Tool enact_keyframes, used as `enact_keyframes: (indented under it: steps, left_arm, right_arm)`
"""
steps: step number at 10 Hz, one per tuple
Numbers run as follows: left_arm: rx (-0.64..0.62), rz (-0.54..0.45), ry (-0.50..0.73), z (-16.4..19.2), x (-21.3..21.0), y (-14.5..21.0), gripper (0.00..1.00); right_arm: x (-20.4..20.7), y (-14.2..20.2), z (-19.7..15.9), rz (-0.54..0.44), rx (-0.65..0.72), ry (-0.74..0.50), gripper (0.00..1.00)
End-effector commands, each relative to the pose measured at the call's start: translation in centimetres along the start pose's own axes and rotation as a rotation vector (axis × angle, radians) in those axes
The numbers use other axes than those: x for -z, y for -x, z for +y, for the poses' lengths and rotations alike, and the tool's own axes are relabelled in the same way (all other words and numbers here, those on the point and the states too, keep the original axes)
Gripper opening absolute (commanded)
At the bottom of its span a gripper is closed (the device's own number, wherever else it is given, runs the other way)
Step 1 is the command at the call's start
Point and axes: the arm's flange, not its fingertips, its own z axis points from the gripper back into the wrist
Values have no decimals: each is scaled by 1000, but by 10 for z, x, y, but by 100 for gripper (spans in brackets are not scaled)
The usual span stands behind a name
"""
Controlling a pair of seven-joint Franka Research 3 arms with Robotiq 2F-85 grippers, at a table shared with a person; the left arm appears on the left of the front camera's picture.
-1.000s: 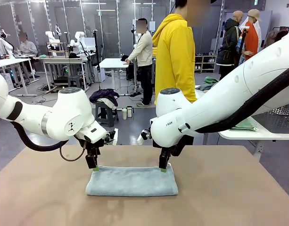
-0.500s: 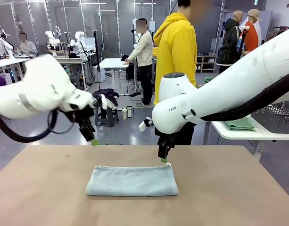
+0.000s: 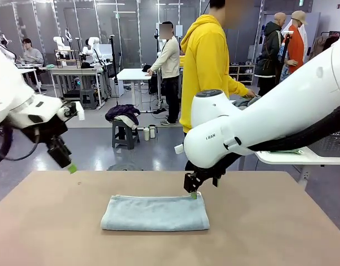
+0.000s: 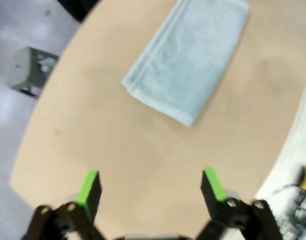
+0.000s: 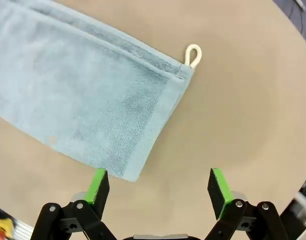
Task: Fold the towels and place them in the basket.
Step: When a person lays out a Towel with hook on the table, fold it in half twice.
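Front view: the folded pale grey-blue terry towel [image 3: 156, 212] lies on the tan table [image 3: 280, 233]. The right gripper [image 3: 193, 194] hangs wide open and empty just over its far right corner, and the left gripper [image 3: 70, 167], equally open and empty, is well off left. Lifting by that one corner could spill the fold, I'd say; the dark lattice basket [image 3: 335, 147] is mostly hidden behind the right arm, its contents unreadable.

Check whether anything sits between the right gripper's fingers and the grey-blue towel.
Nothing visible does. The right gripper stands open beside a corner of the pale grey-blue folded terry towel, with only bare tan tabletop between its fingers and the cloth. The left gripper hangs open off to the side, clear of it.
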Motion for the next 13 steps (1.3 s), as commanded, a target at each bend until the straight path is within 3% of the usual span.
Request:
enact_keyframes:
  steps: [1,4,5,8,13]
  left_arm:
    - [-49,-18,-46,-31,-8,27,100]
    - [-89,-50,-41,-48,-12,62,100]
    - [-64,-60,-45,-48,-12,64,100]
    - [-75,-41,-20,-37,-16,53,100]
    - [-75,-41,-20,-37,-16,53,100]
  right_arm:
    - [10,9,6,-41,188,28,100]
    - [8,8,1,-78,330,-3,100]
    - [11,6,-1,-29,237,-10,100]
    - [11,6,-1,-29,237,-10,100]
    - [51,-7,-6,2,394,-65,100]
